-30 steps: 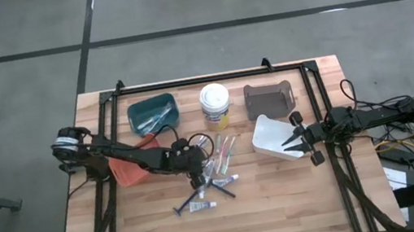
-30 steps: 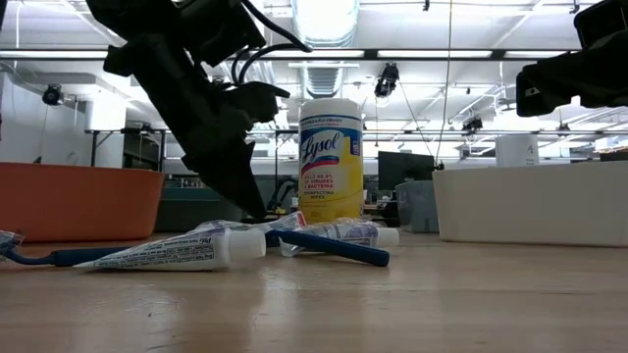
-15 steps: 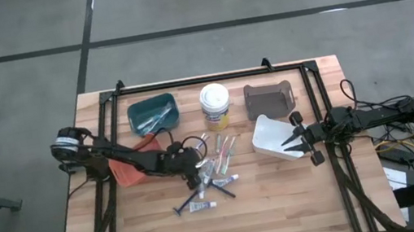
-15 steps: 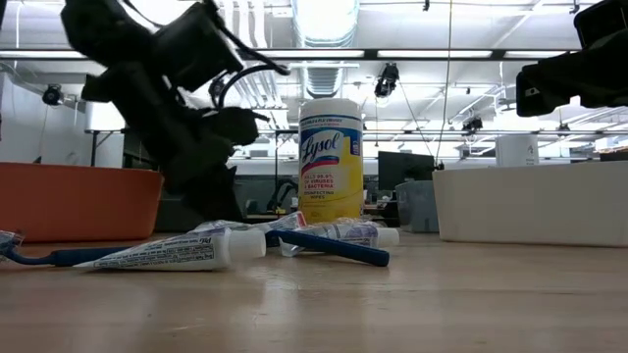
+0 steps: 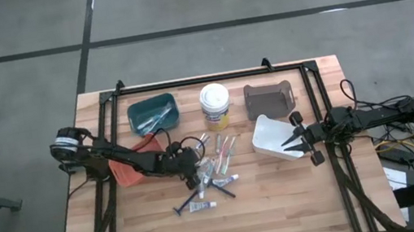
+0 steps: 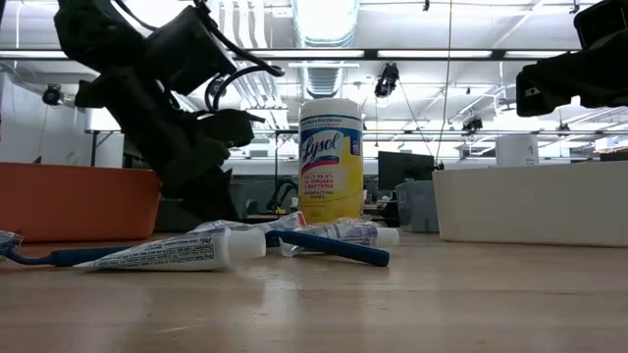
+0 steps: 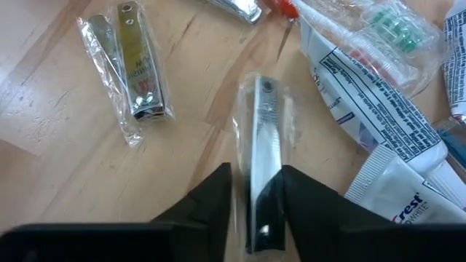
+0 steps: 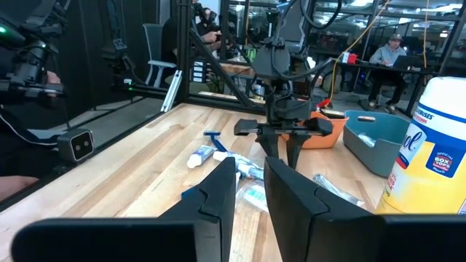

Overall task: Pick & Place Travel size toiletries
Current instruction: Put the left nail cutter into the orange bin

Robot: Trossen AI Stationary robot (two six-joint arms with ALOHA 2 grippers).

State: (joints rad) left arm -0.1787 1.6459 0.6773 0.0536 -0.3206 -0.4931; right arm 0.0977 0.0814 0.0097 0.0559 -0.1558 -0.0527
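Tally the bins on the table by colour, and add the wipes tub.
Teal bin: 1
Orange bin: 1
Brown bin: 1
White bin: 1
Wipes tub: 1
Total: 5

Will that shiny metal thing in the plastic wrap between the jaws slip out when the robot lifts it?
It might. The wrapped nail clipper sits in a loose, glossy clear sleeve, so the left gripper may pinch film that slides over the metal. The clipper itself looks stiff and flat, so it probably won't bend or roll. It seems small and likely light.
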